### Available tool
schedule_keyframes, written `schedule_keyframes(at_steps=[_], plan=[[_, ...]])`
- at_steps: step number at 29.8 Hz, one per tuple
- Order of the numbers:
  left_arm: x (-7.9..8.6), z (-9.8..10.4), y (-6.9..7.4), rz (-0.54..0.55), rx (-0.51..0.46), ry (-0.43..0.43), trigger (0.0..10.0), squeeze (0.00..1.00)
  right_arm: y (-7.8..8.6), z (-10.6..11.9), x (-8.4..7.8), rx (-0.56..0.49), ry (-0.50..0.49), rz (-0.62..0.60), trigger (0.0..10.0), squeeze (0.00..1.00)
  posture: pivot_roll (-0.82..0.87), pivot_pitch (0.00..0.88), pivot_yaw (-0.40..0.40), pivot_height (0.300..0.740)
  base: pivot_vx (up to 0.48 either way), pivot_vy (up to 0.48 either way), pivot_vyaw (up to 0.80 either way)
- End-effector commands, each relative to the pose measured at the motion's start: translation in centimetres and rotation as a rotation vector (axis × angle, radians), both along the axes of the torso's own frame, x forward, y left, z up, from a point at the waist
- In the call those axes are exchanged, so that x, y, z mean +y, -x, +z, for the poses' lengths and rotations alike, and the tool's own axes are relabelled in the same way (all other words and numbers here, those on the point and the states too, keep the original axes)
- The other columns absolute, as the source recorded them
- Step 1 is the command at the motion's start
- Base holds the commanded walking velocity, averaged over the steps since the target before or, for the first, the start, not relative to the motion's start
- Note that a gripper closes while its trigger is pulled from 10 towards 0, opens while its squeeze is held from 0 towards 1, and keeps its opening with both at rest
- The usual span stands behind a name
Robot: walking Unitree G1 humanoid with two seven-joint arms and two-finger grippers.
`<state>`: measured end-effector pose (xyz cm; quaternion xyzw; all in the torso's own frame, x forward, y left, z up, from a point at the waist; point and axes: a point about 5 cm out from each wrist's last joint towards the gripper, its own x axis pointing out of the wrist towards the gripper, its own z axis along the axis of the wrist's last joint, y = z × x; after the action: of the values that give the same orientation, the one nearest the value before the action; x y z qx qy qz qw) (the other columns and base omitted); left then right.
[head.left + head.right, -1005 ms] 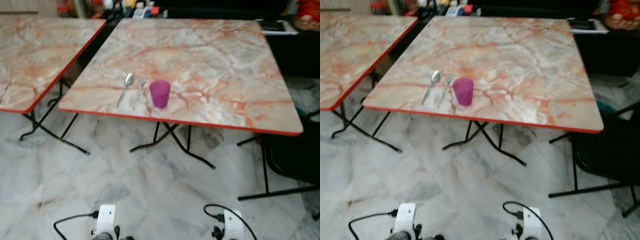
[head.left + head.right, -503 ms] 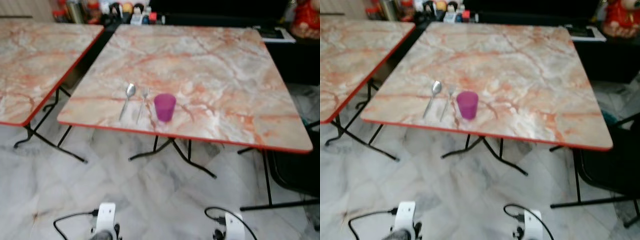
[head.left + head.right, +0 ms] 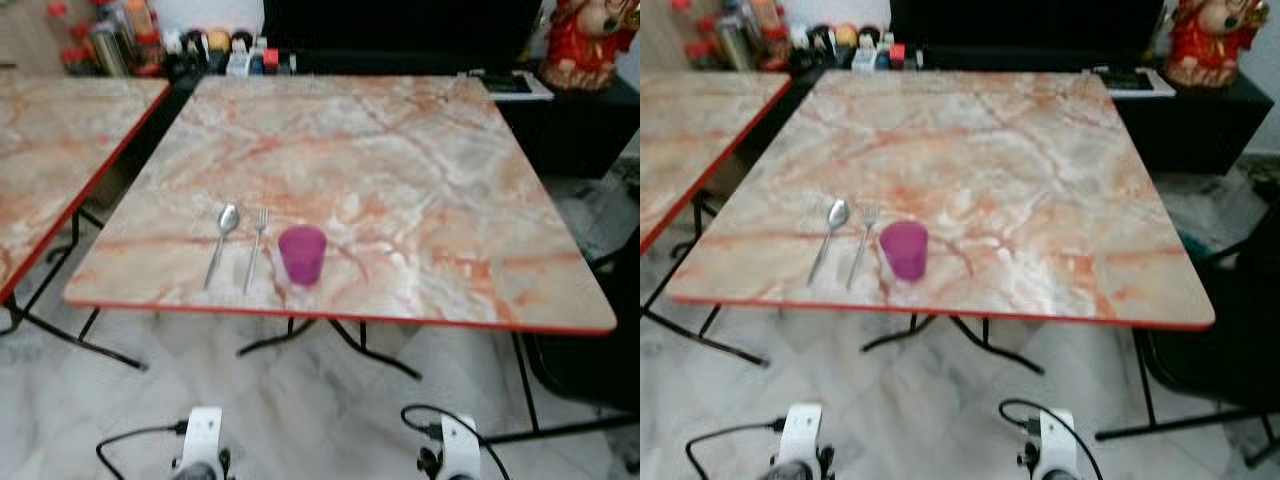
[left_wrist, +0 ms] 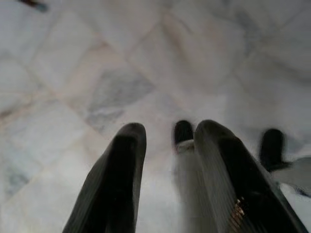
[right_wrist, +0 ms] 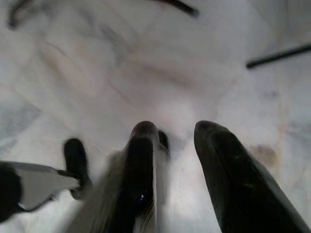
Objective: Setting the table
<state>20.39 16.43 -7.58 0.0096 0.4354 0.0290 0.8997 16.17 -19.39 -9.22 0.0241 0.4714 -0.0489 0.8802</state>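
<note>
A translucent purple plastic cup (image 3: 302, 254) stood upright near the front edge of my marble-patterned, red-rimmed square desk (image 3: 450, 190). Just beside it, on my left, lay a slim silver fork (image 3: 253, 256), and beside that a silver spoon (image 3: 222, 240), both pointing away from me and roughly parallel. The three sat close together but I could not tell whether cup and fork touched. A second marble-patterned desk (image 3: 60, 160) stood off to my left, bottles and jars (image 3: 150, 45) lined the far wall, and a black chair (image 3: 590, 350) waited on my right.

My left pincer (image 4: 163, 145) hung low over the pale marble floor (image 4: 97, 73), its two black fingers a little apart and holding nothing. My right pincer (image 5: 172, 143) hung the same way, narrowly parted and empty.

I judged the place setting partly laid and myself short of reaching range. To do it well I would step in squarely, stop near the desk edge, and raise an arm only once steady, keeping clear of the cup, which would tip easily.
</note>
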Motion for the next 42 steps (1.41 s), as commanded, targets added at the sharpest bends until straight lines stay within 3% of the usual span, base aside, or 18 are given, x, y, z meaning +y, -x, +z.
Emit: schedule_keyframes(at_steps=[1,13,30,42], plan=[[0.38,-0.39,0.73,0.013,0.029,0.0,10.0,0.0,-0.3,0.08,0.27,-0.006,-0.005,0.001,10.0,0.0,-0.01,0.127,0.01,0.74,0.0,0.0,0.0],[0.33,-0.31,0.56,0.003,0.025,-0.003,10.0,0.0,-0.42,0.14,0.24,-0.009,-0.004,-0.003,10.0,0.0,-0.01,0.13,0.007,0.74,0.0,0.0,0.0],[0.18,-0.29,0.51,-0.001,0.026,-0.008,10.0,0.0,-0.5,0.2,0.06,-0.01,-0.001,0.005,10.0,0.0,-0.02,0.136,0.001,0.74,0.0,-0.381,0.0],[0.34,-0.2,0.4,0.015,0.012,-0.039,10.0,0.0,-0.57,0.23,0.04,-0.01,-0.001,0.013,10.0,0.0,-0.01,0.142,-0.002,0.74,0.0,0.0,0.0]])
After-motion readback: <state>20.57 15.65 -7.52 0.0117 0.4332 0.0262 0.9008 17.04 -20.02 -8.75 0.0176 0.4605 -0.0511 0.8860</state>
